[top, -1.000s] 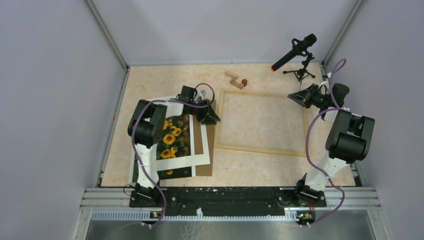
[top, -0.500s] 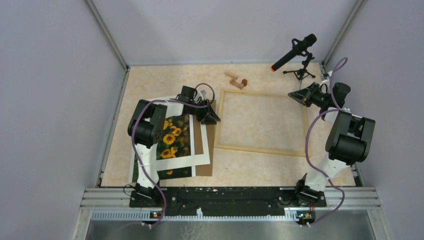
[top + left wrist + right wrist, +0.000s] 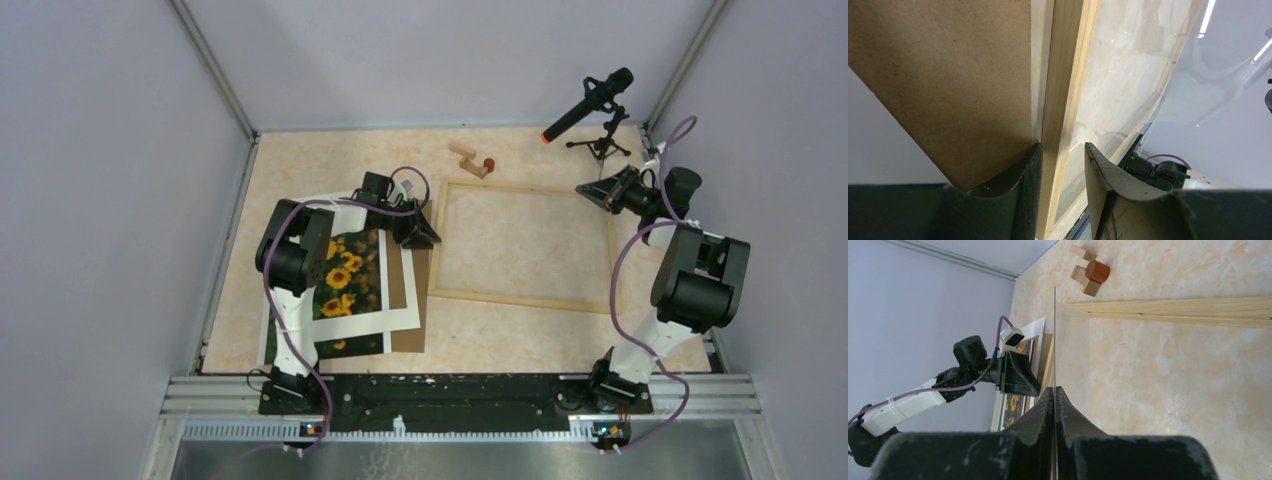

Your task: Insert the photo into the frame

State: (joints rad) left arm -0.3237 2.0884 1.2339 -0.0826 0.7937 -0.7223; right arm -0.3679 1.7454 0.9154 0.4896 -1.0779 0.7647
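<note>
The frame [image 3: 520,300], light wood, lies flat mid-table. The sunflower photo [image 3: 345,280] lies to its left, partly under a white mat [image 3: 390,320] and the left arm. My left gripper [image 3: 428,238] is open, its jaws straddling the frame's left rail [image 3: 1060,100]; the left finger [image 3: 1023,175] touches the rail, and the right finger stands off it. My right gripper [image 3: 588,192] is at the frame's far right corner. In the right wrist view it [image 3: 1054,389] is shut on a thin clear pane [image 3: 1054,330], seen edge-on. The photo [image 3: 1012,416] also shows there.
A brown backing board [image 3: 408,290] lies under the mat, against the frame's left rail; it fills the left of the left wrist view [image 3: 948,75]. Small wooden blocks [image 3: 470,160] sit behind the frame. A microphone on a tripod [image 3: 590,105] stands at the back right.
</note>
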